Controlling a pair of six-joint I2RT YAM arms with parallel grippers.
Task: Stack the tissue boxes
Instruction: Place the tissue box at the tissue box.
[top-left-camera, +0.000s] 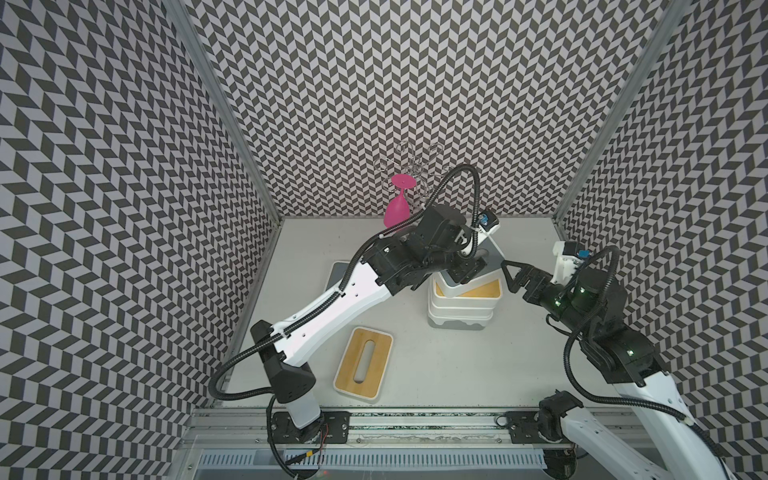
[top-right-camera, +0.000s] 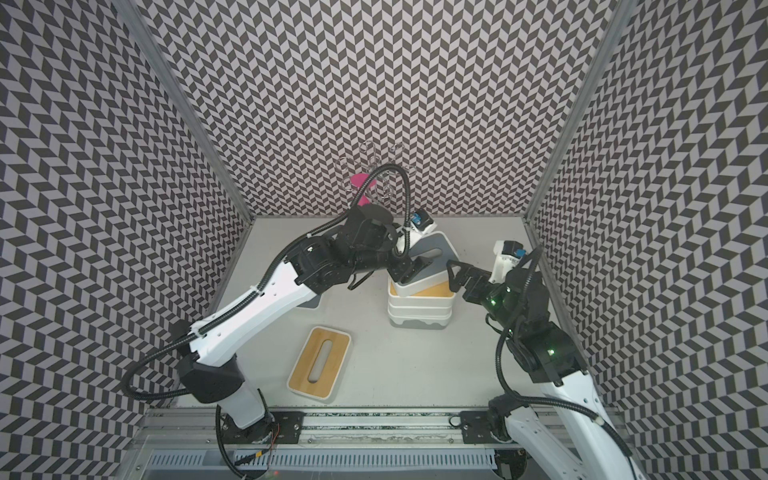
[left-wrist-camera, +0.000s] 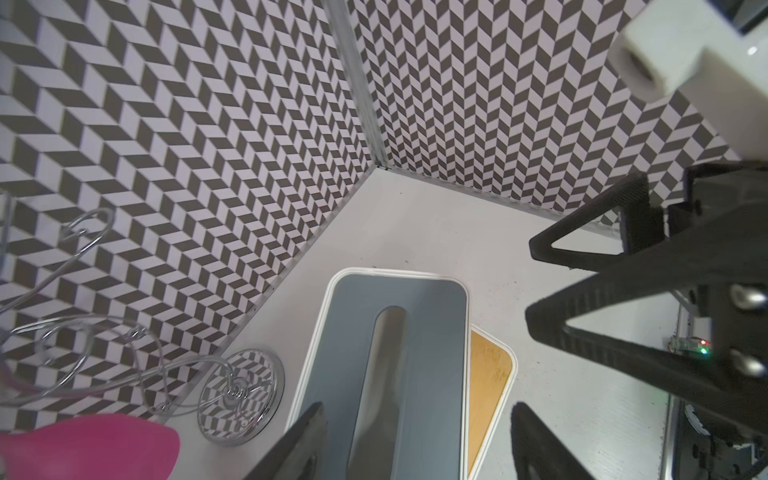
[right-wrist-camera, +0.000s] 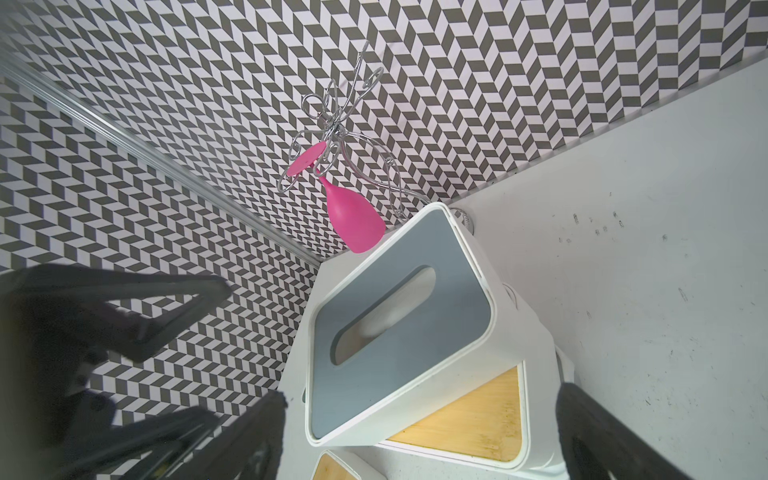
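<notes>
The grey box (right-wrist-camera: 415, 353) lay askew and tilted atop the stack (top-left-camera: 461, 311). The left jaws straddled it, parted and seemingly clear of it; the right jaws gaped wide just beside. Next, likely: square it, then fetch the bamboo box (top-left-camera: 363, 365) from the table (top-left-camera: 436, 374).

Top box (top-left-camera: 492, 257) sits askew on the stack (top-left-camera: 461, 311), right of centre; 1 lone box (top-left-camera: 378, 361) lies front-left of it on the table (top-left-camera: 457, 374), another box (top-left-camera: 338, 270) left under the left arm (top-left-camera: 357, 286), rack (top-left-camera: 415, 167) behind.
</notes>
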